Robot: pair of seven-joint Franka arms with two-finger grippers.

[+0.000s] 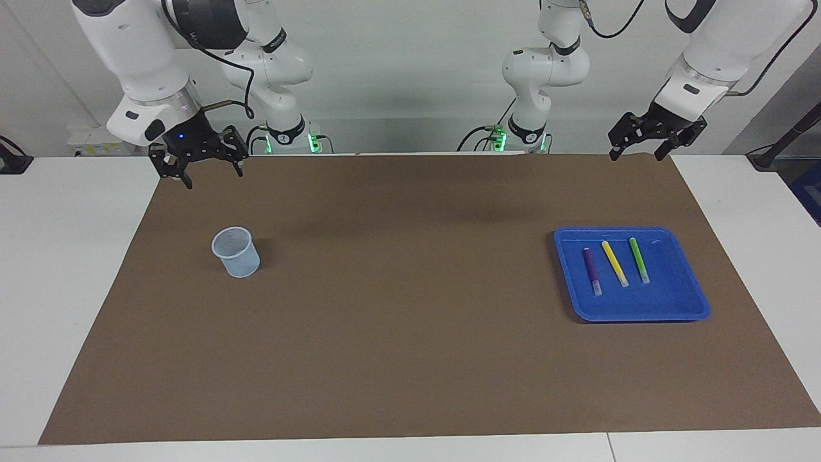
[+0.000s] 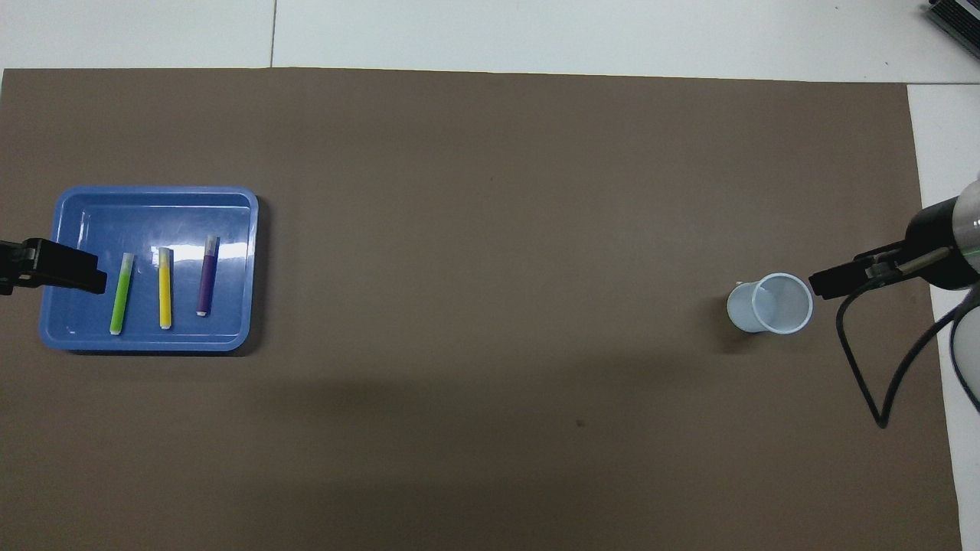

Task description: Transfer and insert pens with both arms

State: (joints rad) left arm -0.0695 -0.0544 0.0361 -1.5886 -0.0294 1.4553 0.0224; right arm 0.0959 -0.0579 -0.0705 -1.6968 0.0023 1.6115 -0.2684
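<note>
Three pens lie side by side in a blue tray [image 1: 680, 308] [image 2: 69, 229] toward the left arm's end of the table: a purple pen [image 1: 591, 270] [image 2: 206, 285], a yellow pen [image 1: 614, 263] [image 2: 164, 287] and a green pen [image 1: 639, 260] [image 2: 121, 295]. A pale blue cup [image 1: 236, 252] [image 2: 773, 304] stands upright toward the right arm's end. My left gripper [image 1: 638, 154] [image 2: 76, 277] hangs open in the air by the tray, holding nothing. Open as well, my right gripper [image 1: 211, 174] [image 2: 831, 282] is raised beside the cup with nothing in it.
A brown mat [image 1: 410, 321] [image 2: 490, 229] covers most of the white table [image 1: 70, 256]. The two white arms' green-lit bases [image 1: 292, 138] [image 1: 523, 136] stand at the robots' edge. A black cable [image 2: 873, 367] loops down from the right arm.
</note>
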